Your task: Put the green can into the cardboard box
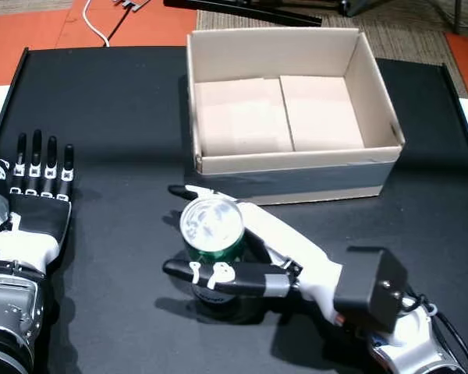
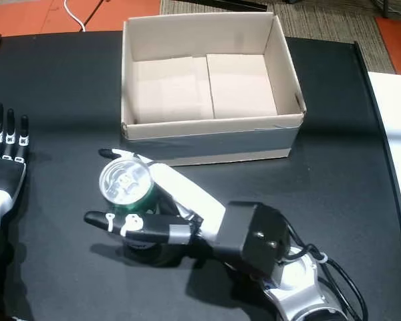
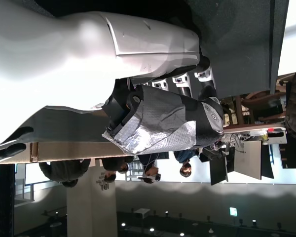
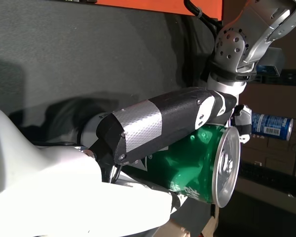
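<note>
The green can (image 1: 213,243) (image 2: 128,194) stands upright on the black table, a little in front of the cardboard box's near left corner. My right hand (image 1: 285,253) (image 2: 187,210) is open around it, thumb on the near side and fingers on the far side. In the right wrist view the taped thumb (image 4: 158,123) is beside the can (image 4: 187,170). The cardboard box (image 1: 296,162) (image 2: 207,127) is open and holds nothing. My left hand (image 1: 33,195) (image 2: 3,167) (image 3: 163,118) lies flat at the table's left edge, fingers straight and apart.
The black table (image 1: 117,117) has raised edges left and right. Beyond it are orange floor and a white cable (image 1: 97,27). The left wrist view shows several people far behind. A blue can (image 4: 271,126) shows in the right wrist view's background.
</note>
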`<action>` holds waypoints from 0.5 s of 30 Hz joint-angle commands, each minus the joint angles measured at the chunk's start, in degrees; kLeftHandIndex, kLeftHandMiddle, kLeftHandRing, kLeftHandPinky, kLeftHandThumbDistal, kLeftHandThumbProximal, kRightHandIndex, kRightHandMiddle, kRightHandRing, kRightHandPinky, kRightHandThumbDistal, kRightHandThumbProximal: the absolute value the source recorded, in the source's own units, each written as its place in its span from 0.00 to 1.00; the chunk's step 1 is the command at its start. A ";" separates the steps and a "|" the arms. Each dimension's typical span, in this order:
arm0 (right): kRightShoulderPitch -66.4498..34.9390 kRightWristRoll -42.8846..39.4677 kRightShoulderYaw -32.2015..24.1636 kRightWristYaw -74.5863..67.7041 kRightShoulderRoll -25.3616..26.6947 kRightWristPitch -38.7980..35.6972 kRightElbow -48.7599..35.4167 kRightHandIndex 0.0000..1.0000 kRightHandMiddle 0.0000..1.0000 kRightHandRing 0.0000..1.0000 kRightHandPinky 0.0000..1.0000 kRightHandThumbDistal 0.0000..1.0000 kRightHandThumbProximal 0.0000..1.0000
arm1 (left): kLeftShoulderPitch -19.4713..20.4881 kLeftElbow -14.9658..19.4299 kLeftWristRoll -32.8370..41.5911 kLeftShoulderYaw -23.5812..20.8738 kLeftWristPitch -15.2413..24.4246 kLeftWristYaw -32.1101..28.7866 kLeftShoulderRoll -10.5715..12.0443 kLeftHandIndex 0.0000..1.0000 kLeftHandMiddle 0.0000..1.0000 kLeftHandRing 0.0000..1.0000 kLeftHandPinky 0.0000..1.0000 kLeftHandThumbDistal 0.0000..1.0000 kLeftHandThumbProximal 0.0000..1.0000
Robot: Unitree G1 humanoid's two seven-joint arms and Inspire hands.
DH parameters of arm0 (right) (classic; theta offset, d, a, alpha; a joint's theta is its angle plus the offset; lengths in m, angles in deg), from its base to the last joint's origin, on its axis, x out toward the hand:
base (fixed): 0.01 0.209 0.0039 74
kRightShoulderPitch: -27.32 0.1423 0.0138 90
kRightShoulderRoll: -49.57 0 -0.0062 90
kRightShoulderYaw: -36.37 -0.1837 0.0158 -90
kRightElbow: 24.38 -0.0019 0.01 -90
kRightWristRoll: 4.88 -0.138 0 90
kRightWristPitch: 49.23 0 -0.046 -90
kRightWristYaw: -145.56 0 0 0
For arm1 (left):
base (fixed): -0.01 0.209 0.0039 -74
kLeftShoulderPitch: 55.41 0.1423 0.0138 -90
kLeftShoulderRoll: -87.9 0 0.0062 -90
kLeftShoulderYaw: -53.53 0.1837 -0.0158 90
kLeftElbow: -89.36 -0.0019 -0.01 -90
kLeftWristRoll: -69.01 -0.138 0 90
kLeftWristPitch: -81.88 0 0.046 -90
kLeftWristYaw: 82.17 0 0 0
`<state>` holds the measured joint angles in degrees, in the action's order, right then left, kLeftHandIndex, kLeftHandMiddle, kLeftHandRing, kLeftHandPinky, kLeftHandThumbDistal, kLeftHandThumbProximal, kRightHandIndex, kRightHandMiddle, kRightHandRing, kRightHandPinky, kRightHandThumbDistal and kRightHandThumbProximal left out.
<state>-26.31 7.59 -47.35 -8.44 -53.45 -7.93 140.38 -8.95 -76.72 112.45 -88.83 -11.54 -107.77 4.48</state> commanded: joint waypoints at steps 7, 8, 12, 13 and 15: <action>-0.63 -0.20 -0.65 -3.75 -1.76 1.58 0.46 0.67 0.73 0.77 0.81 1.00 0.16 | 2.61 -1.06 -0.41 0.02 0.28 1.70 0.92 0.49 0.50 0.61 0.74 0.00 0.58; -0.83 -0.02 -0.59 -4.83 -1.86 2.10 0.48 0.64 0.69 0.72 0.78 0.97 0.11 | 2.61 -1.07 -0.32 -0.06 0.19 1.92 0.87 0.49 0.50 0.60 0.73 0.00 0.58; -1.46 0.91 0.05 -8.90 -2.28 4.59 0.64 0.42 0.47 0.54 0.61 0.81 0.02 | 2.76 -1.04 0.03 -0.38 -0.06 1.51 0.73 0.51 0.51 0.61 0.74 0.00 0.55; -1.57 1.33 0.37 -10.00 -2.30 5.20 0.64 0.33 0.40 0.47 0.55 0.73 0.05 | 2.88 -1.03 0.04 -0.39 -0.12 1.05 0.68 0.50 0.50 0.61 0.73 0.00 0.55; -1.79 2.44 1.15 -12.18 -2.19 5.65 0.58 0.22 0.26 0.35 0.44 0.55 0.03 | 2.95 -1.04 0.13 -0.50 -0.13 1.05 0.61 0.49 0.49 0.60 0.72 0.00 0.53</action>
<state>-26.88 9.02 -46.90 -19.74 -55.54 -2.93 140.55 -8.72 -76.69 112.69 -89.08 -11.31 -108.15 4.51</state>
